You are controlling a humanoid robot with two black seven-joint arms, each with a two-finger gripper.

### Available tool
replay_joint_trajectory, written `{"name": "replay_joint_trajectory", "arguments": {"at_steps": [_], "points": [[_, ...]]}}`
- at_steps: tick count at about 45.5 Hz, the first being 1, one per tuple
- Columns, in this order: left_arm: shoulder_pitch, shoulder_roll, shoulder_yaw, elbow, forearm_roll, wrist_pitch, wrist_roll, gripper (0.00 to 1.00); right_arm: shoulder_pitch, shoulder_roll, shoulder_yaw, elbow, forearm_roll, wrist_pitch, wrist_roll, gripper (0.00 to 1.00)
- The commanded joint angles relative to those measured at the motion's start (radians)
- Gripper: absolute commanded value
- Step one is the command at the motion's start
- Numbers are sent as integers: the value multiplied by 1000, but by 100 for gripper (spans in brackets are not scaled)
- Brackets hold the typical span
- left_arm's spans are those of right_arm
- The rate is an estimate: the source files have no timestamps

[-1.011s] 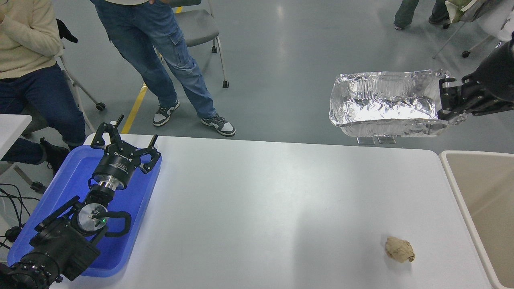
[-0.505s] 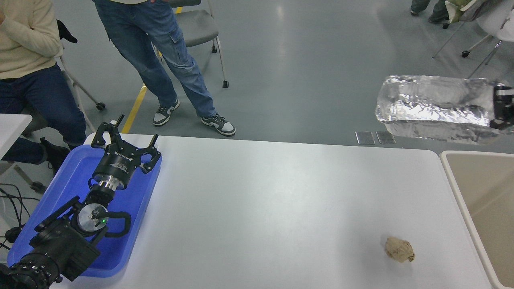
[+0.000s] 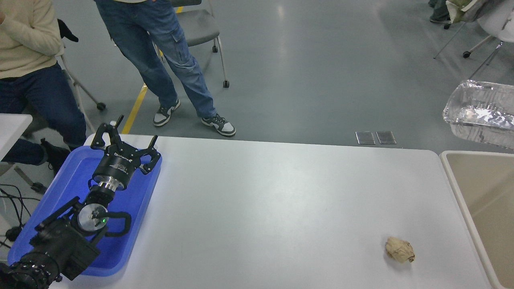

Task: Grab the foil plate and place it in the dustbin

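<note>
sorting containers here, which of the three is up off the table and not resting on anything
The foil plate, shiny silver, in the air at the right edge above the dustbin. The blue tray lies on the table.

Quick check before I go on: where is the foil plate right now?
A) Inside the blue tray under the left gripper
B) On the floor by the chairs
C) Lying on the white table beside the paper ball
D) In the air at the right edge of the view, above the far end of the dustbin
D: the foil plate hangs off the table at the picture's right edge, just beyond the dustbin rim, partly cut off by the frame.
</note>
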Motion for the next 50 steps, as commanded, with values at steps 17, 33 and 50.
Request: {"name": "replay_joint_trajectory", "arguments": {"at_steps": [17,33,50], "points": [[0,0,1,0,-1,2,0,100,-641,-143,398,-462,0,0,0,0],[0,0,1,0,1,2,0,100,-1080,-37,709,-747,24,0,1,0],[0,0,1,0,-1,2,0,100,-1420,14,1080,-778,144,0,0,0]]}}
